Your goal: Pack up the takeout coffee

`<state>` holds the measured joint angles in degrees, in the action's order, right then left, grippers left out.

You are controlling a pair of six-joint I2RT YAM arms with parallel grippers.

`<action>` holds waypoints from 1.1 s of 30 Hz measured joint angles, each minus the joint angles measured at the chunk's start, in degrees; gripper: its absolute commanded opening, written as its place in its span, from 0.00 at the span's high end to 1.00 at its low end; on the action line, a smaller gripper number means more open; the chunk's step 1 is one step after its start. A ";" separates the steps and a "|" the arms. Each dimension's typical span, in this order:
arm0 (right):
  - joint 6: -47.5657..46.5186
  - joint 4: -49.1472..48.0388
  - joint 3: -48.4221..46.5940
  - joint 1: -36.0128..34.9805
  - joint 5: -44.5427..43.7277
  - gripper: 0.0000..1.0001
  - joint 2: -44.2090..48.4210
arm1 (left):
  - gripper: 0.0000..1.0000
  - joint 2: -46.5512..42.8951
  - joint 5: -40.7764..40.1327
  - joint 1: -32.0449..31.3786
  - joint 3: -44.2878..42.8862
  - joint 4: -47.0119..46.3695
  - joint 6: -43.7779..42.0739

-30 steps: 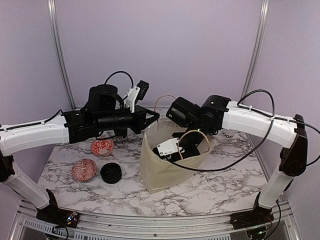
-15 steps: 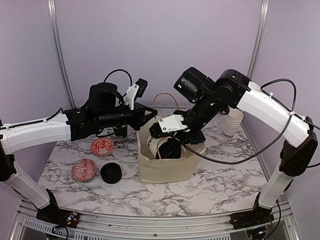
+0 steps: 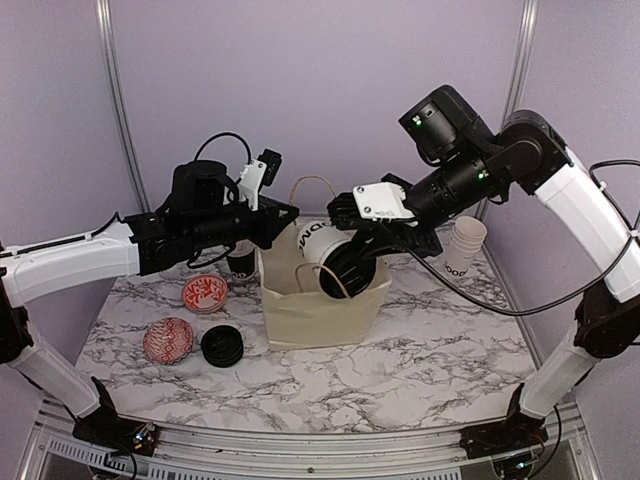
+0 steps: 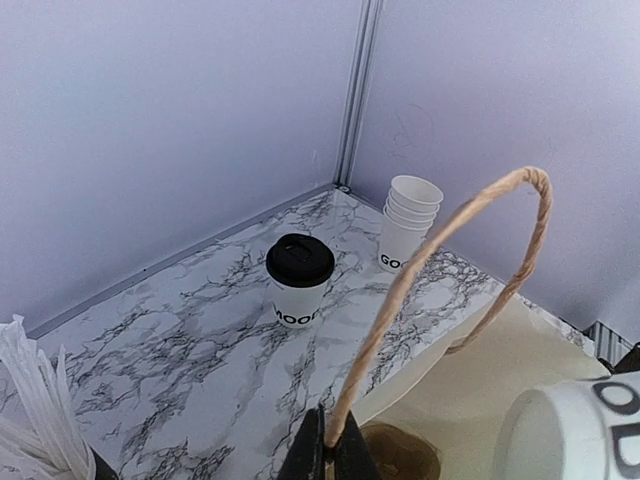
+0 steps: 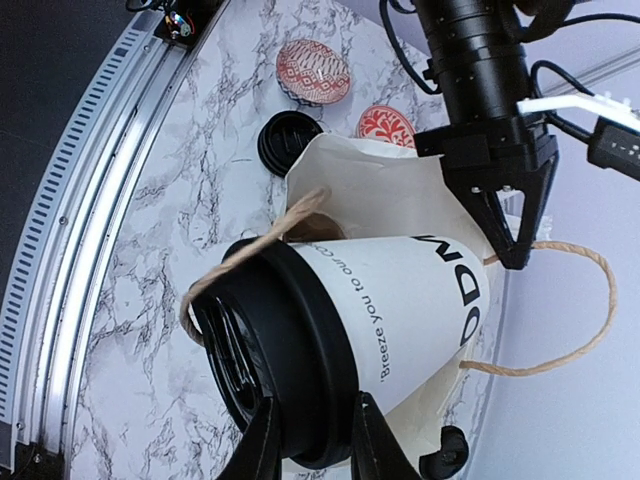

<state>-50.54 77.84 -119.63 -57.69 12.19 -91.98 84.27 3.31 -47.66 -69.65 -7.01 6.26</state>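
Note:
A takeout coffee cup (image 5: 400, 300) with a black lid (image 3: 340, 272) lies tilted on its side over the mouth of the beige paper bag (image 3: 320, 310). My right gripper (image 5: 315, 440) is shut on its lid rim. One twine handle (image 5: 240, 255) loops across the lid. My left gripper (image 4: 328, 452) is shut on the bag's other twine handle (image 4: 440, 270) and holds it up at the bag's left side (image 3: 290, 218). A second takeout coffee (image 4: 299, 280) stands upright at the back of the table.
A stack of lidless white cups (image 3: 462, 250) stands at the back right. Two red-patterned bowls (image 3: 205, 293) (image 3: 168, 340) and loose black lids (image 3: 222, 346) lie left of the bag. White sticks (image 4: 30, 400) show at the left wrist view's lower left.
My right arm has risen, lifting the lidded cup from deep in the bag to its mouth. The bag and my left gripper have shifted left.

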 measured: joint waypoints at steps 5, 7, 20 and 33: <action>1.16 0.07 -3.54 0.00 -2.49 0.94 2.97 | 0.93 0.00 -1.73 1.31 0.02 0.00 -0.42; 1.44 -0.72 -3.41 0.04 -4.24 0.96 5.18 | 0.93 0.00 -2.05 1.62 0.00 0.00 -0.57; 3.52 -12.28 16.83 25.38 -3.21 1.00 13.40 | 0.46 1.55 -5.99 2.64 -3.45 0.72 -1.42; 5.68 -6.27 25.29 38.49 17.25 1.00 4.85 | 0.34 -4.87 -11.80 3.06 -5.62 5.40 -4.83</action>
<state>-44.86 71.57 -94.35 -19.20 29.43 -87.13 79.40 -8.49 -44.60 -75.26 -1.61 1.43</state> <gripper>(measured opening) 0.199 0.655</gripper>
